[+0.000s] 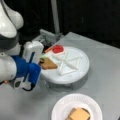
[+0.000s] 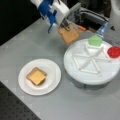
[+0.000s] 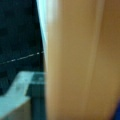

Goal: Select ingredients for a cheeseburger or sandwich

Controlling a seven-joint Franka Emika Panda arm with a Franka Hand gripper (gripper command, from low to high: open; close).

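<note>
Over the near-left rim of the white divided tray (image 1: 75, 75) in a front view, I had the gripper (image 1: 41, 62) closed on a toast square (image 1: 48, 64), which stuck out flat from between the fingers toward the tray. My judgement was that the hold sat on one edge only, so the toast could swing or slip out while it was in the air. The red tomato disc (image 1: 58, 49) lay in a far section of the tray, close behind the toast, and a low pass might have knocked it. Nearer, the paper plate (image 1: 62, 105) already carried the sandwich stack (image 1: 78, 115) with the yellow cheese square on top.

From the opposite side in a front view, the gripper (image 2: 65, 26) hung above the table (image 2: 30, 45), just off the tray's (image 2: 75, 72) left edge, with the toast (image 2: 69, 34) dangling tilted below it. The arm reached in from the top left, its blue and white hand angled down and to the right. The green lettuce piece (image 2: 95, 40) and the tomato (image 2: 114, 51) sat in far sections, and the stack (image 2: 36, 75) waited on the plate (image 2: 51, 68), well apart from the gripper. A tilted release could, I reckoned, land the toast askew on the cheese.

Close up in the wrist view, the tan toast (image 3: 80, 60) filled most of the frame, so I could not see the fingers there.
</note>
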